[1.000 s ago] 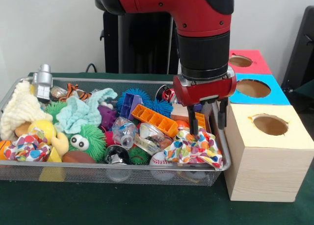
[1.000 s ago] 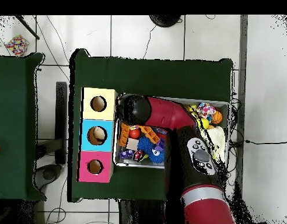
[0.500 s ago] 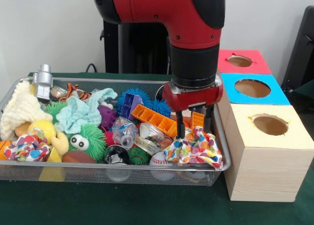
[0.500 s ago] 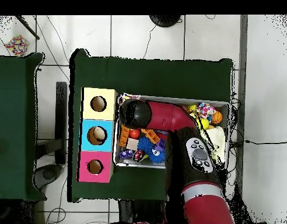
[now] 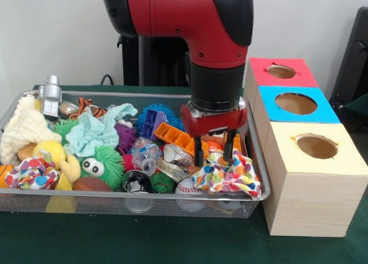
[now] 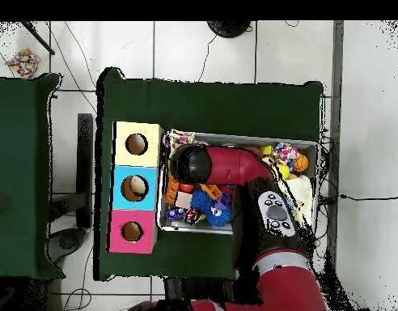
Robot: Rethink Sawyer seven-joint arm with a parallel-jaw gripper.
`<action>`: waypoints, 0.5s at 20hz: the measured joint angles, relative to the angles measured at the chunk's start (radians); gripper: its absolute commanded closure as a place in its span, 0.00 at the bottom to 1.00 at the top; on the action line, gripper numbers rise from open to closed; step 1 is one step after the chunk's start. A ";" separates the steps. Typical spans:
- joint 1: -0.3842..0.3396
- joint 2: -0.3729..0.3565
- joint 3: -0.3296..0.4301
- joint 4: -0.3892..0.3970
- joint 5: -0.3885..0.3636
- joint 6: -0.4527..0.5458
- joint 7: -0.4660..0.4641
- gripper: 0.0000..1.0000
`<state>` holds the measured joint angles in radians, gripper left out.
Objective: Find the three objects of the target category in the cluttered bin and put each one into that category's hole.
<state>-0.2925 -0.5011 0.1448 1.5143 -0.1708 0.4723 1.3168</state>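
The wire mesh bin (image 5: 86, 203) is full of toys. A dotted paper wad (image 5: 230, 175) lies in its front right corner, next to the yellow-topped box and its hole (image 5: 316, 146). My gripper (image 5: 213, 155) is open, and its fingertips (image 5: 199, 156) straddle the top of this wad. A second dotted wad (image 5: 31, 175) lies at the bin's front left. In the overhead view the arm's wrist (image 6: 190, 164) hides the gripper. There, one wad (image 6: 178, 138) shows by the yellow box hole (image 6: 137, 144) and another wad (image 6: 285, 151) at the bin's far end. I cannot see a third wad in the bin.
A blue-topped box (image 5: 296, 103) and a red-topped box (image 5: 282, 71) stand behind the yellow one. The bin holds a mint cloth (image 5: 92, 132), a cream cloth (image 5: 23, 129), an orange brick (image 5: 181, 140), a green fuzzy toy (image 5: 100, 166) and a baseball (image 5: 188, 186).
In the front view my gripper has moved left, away from the yellow box's side, to over the dotted wad in the front right corner. It stays open.
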 measured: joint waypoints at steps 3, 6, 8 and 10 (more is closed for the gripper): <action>-0.031 0.014 0.021 0.003 -0.001 -0.051 0.000 0.00; -0.052 0.023 0.036 0.004 -0.002 -0.082 0.000 0.00; -0.075 0.030 0.056 0.009 -0.002 -0.114 0.000 0.00; -0.088 0.034 0.068 0.012 -0.002 -0.129 0.000 0.00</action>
<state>-0.3808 -0.4675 0.2132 1.5268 -0.1730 0.3430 1.3168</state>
